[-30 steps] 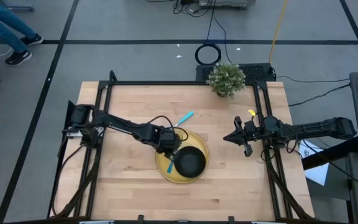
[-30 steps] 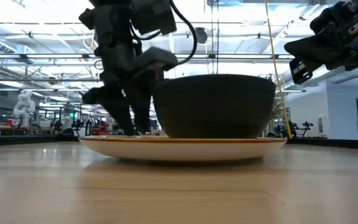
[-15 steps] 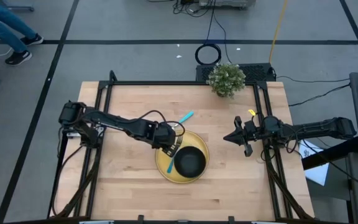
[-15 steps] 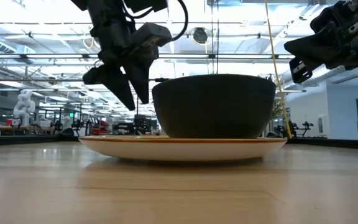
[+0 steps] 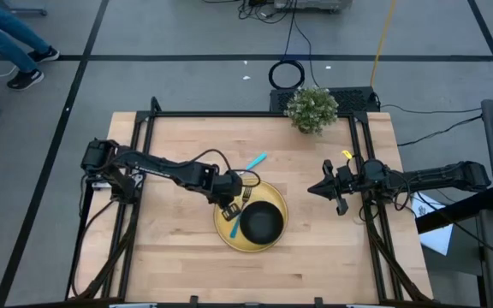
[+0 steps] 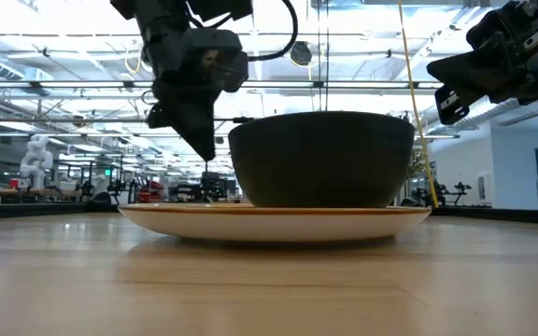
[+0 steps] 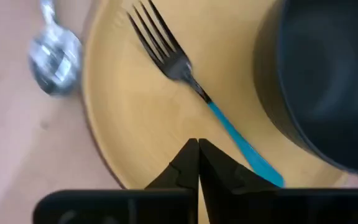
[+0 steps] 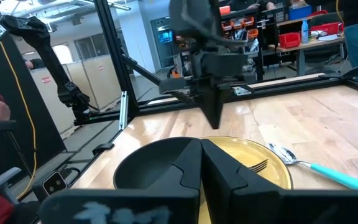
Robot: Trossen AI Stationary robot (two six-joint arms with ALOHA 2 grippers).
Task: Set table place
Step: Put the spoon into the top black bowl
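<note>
We note the left gripper [image 5: 233,203] has just snapped shut empty above the round yellow plate [image 5: 229,235] mid-worktop; blue-handled fork [image 7: 194,92] released there. Right gripper [image 5: 328,189] clenched, parked.

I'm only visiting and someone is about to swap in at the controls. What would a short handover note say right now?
Left gripper: shut, empty, raised just above the round flat yellow dinner plate at its left rim.
Right gripper: shut, empty, waiting near the right edge of the light wooden table.
Things: the small black round bowl sits on the plate. The blue-handled metal fork lies on the plate beside the bowl. The blue-handled metal spoon lies on the table just off the plate's far rim.
Done: plate, bowl and fork are together.
Left: probably the spoon, which is not yet on the plate.
</note>
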